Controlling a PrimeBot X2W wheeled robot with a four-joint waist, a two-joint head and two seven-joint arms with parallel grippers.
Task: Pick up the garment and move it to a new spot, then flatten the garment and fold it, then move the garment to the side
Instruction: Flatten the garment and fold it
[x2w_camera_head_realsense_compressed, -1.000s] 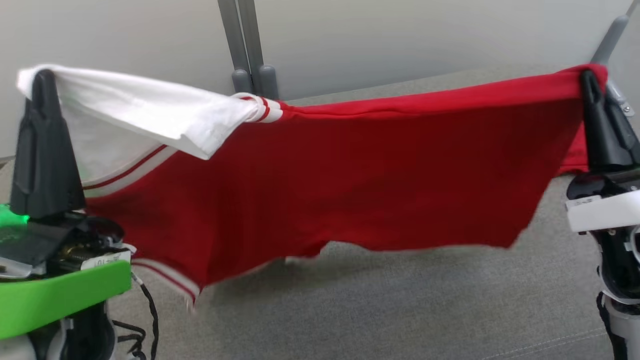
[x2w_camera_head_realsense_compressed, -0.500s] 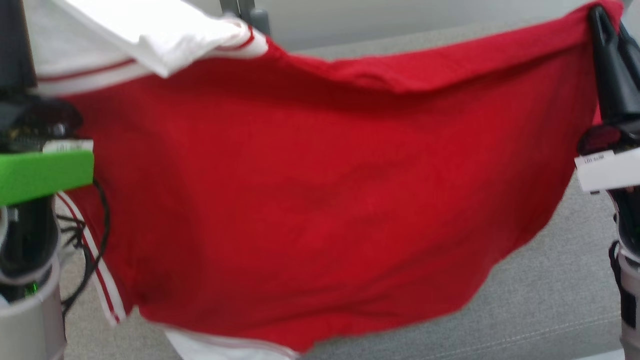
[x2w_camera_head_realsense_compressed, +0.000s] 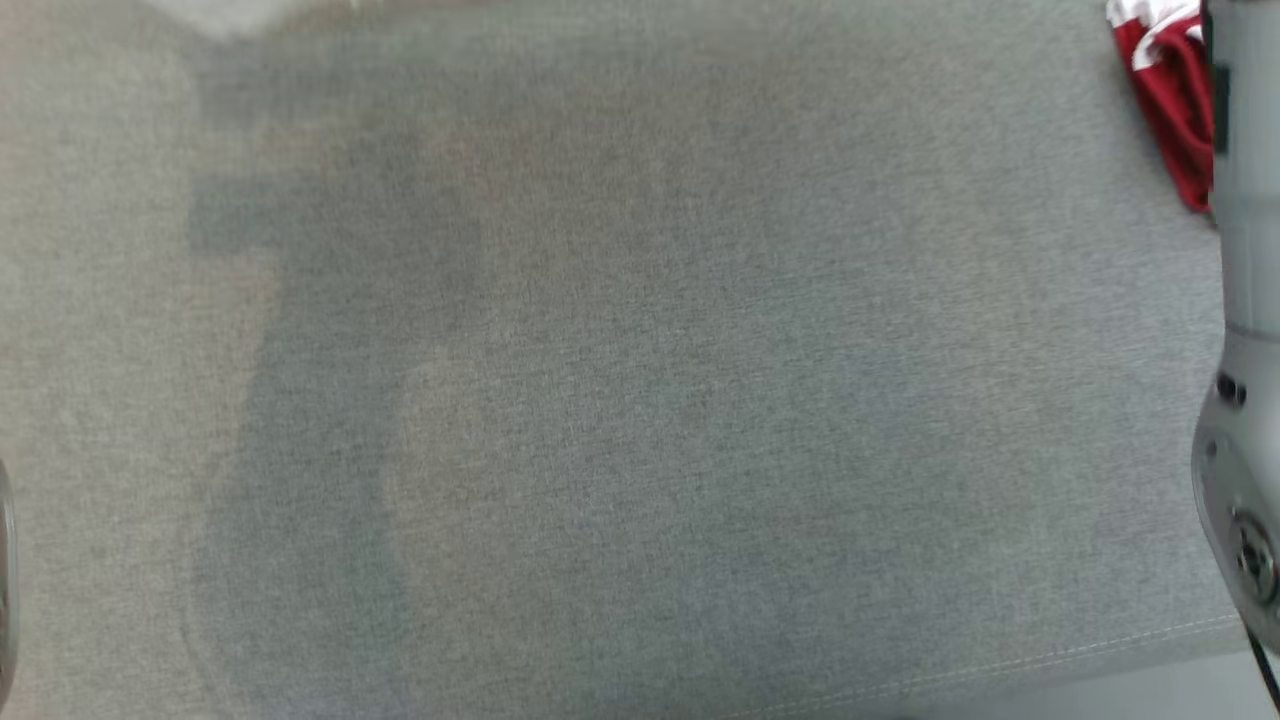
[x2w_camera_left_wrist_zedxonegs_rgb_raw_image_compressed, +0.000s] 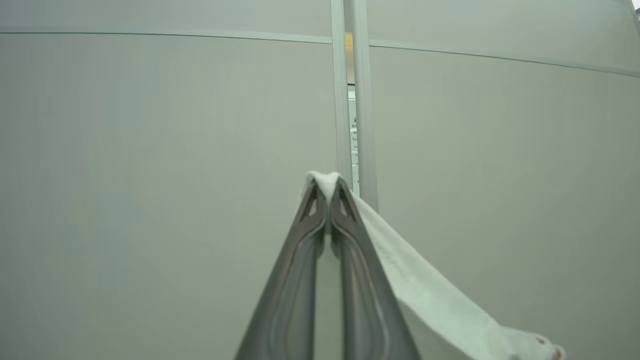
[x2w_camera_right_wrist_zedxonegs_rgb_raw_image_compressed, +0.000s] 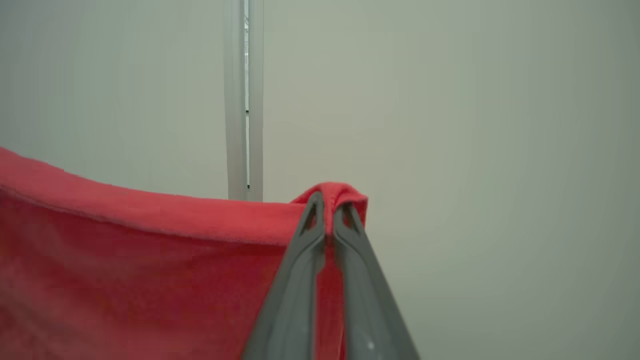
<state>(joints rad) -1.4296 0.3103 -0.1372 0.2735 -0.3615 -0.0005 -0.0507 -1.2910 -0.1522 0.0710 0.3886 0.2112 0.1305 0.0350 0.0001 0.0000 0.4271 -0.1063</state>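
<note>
The left jaws are seen pressed fully together in the left wrist view, with a fold of the white part of the garment (x2w_camera_left_wrist_zedxonegs_rgb_raw_image_compressed: 425, 295) pinched at their tips. The right jaws are likewise closed, with no more than the thickness of the red hem between them, and the red cloth is stretched away from them toward the left of that view. The red-and-white garment is thus held up in the air at two points, in front of the pale partition panels (x2w_camera_left_wrist_zedxonegs_rgb_raw_image_compressed: 150, 150) and their grey post (x2w_camera_left_wrist_zedxonegs_rgb_raw_image_compressed: 350, 100). In the head view a bunched scrap of it is caught at the upper right, beside the pale forearm (x2w_camera_head_realsense_compressed: 1245, 300) and above the grey upholstered surface (x2w_camera_head_realsense_compressed: 600, 400).

The step in hand is judged to be the carrying of the garment to its new spot. For the next move, both arms would need to be lowered evenly onto the surface, with the span held taut so that the cloth is laid flat and not heaped. No brand, label or writing can be read
</note>
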